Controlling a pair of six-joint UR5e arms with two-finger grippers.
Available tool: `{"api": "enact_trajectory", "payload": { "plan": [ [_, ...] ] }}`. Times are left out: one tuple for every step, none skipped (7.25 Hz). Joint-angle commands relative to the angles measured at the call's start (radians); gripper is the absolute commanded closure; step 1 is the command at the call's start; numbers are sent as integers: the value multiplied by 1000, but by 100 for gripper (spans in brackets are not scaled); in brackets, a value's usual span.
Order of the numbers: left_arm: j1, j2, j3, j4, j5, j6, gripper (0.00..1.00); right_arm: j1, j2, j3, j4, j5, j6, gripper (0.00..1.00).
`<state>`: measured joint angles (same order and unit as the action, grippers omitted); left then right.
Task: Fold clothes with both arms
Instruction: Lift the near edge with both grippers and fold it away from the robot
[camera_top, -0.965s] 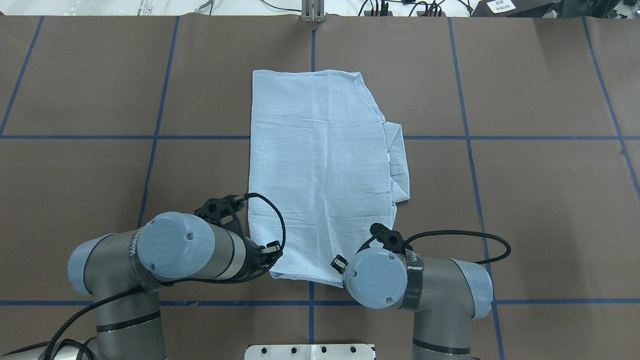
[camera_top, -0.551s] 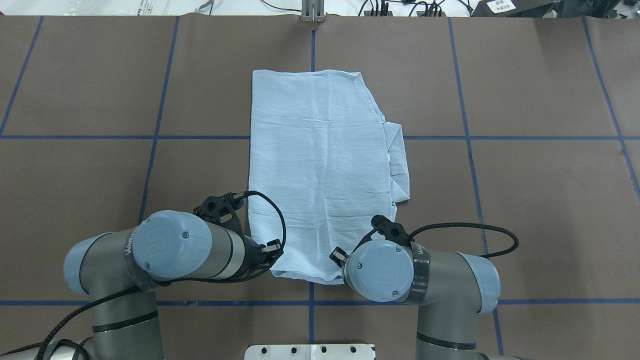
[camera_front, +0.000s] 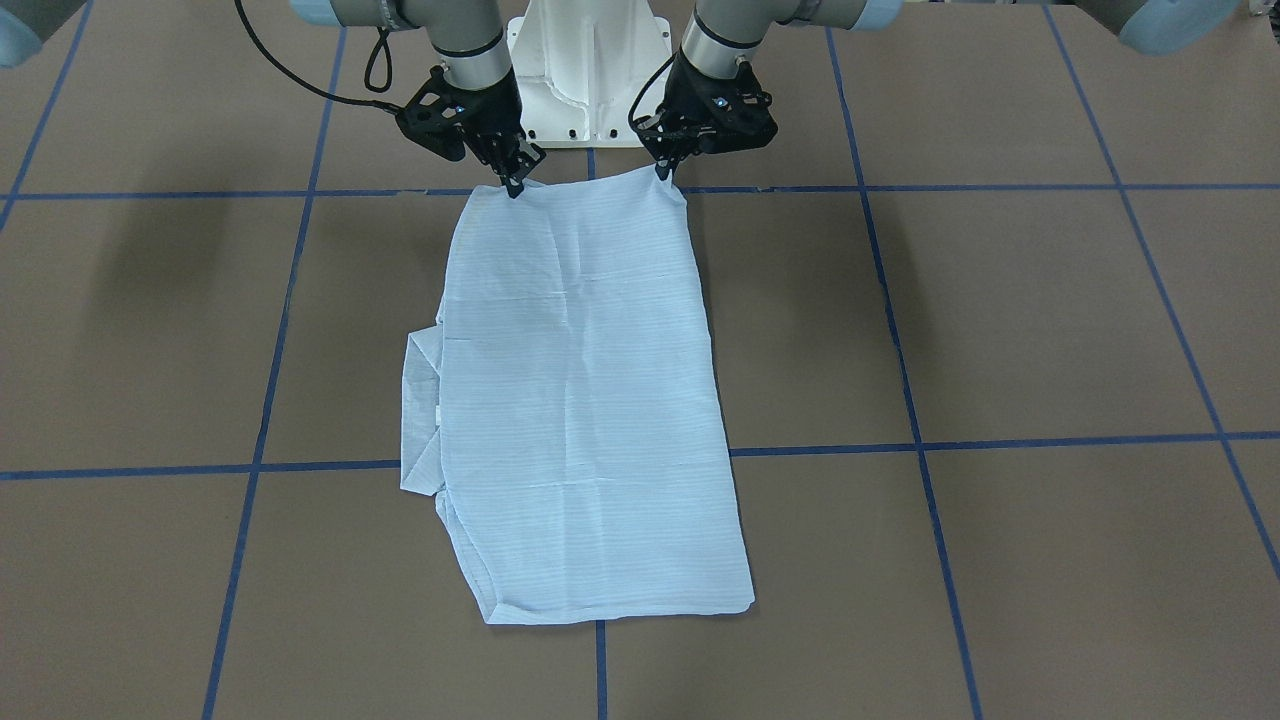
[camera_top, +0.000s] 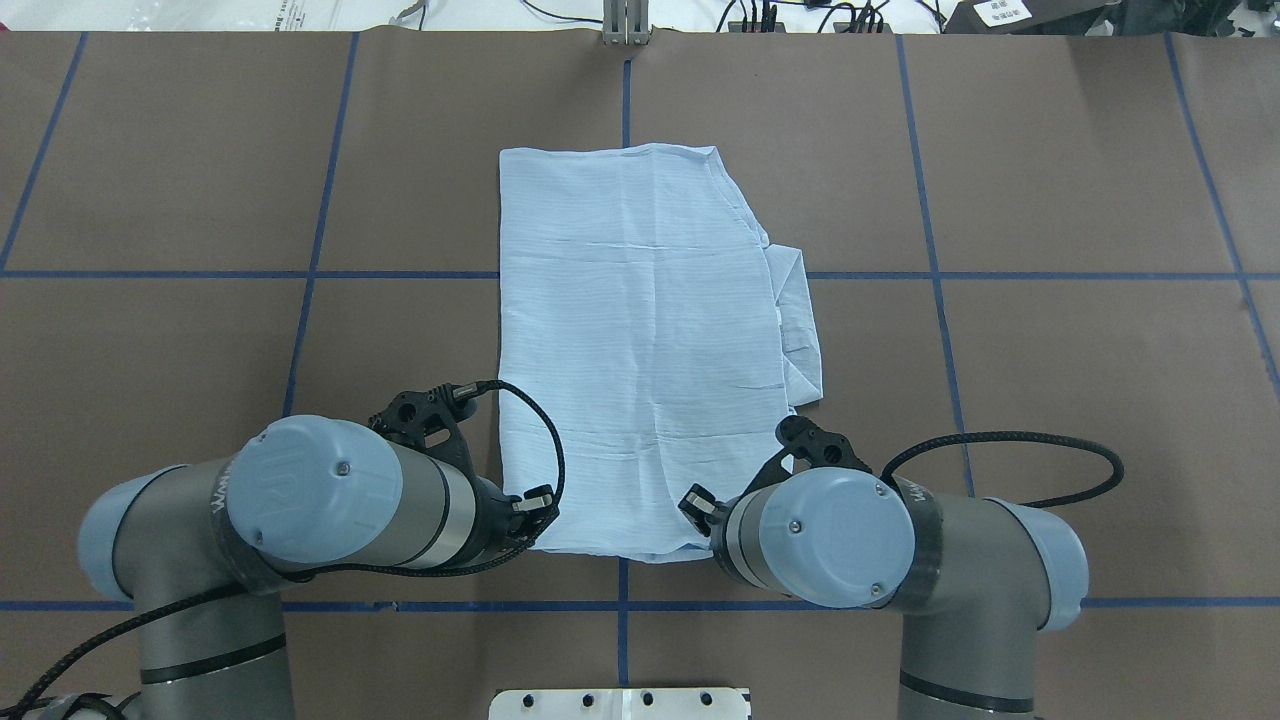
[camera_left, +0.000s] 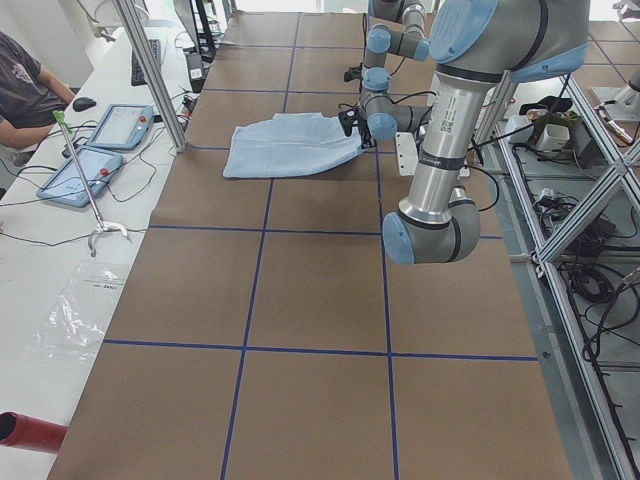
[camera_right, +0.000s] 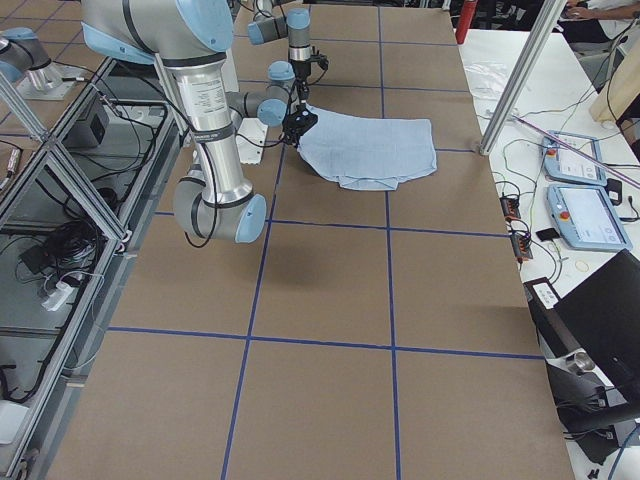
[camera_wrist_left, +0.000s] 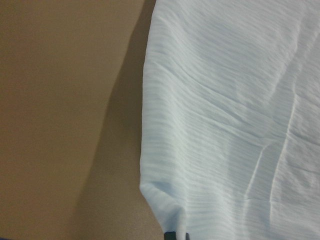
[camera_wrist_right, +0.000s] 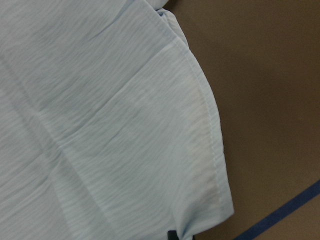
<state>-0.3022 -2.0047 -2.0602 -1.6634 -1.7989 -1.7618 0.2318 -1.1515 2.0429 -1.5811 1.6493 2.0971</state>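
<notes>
The shirt (camera_top: 640, 330) lies lengthwise down the middle of the surface (camera_top: 1100, 400). Its end by the robot-side edge is pinched, with the left hand (camera_front: 665, 172) and right hand (camera_front: 515, 185) each closed on a corner. If one lifts faster, the thin cloth may skew or slip free, and the side flap (camera_top: 797, 320) could unfold. One surface, one shirt, two arms (left arm (camera_top: 330, 500), right arm (camera_top: 850, 540)), two hands.
</notes>
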Motion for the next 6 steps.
{"api": "enact_trajectory", "payload": {
  "plan": [
    [3, 3, -67, 66, -39, -2, 100, -6, -8, 75, -11, 23, 1, 100],
    [9, 0, -101, 111, -40, -2, 100, -15, -31, 141, -11, 55, 3, 100],
    [17, 0, -147, 163, -83, -2, 100, -22, -37, 189, -13, 102, 3, 100],
    [18, -8, -179, 201, -118, -4, 100, -20, -37, 218, -13, 169, 3, 100],
    [43, -11, -211, 236, -122, -4, 100, -20, -37, 250, -13, 213, 4, 100],
    [47, -15, -237, 257, -132, -4, 100, -14, -39, 263, -13, 234, 4, 100]
  ]
}}
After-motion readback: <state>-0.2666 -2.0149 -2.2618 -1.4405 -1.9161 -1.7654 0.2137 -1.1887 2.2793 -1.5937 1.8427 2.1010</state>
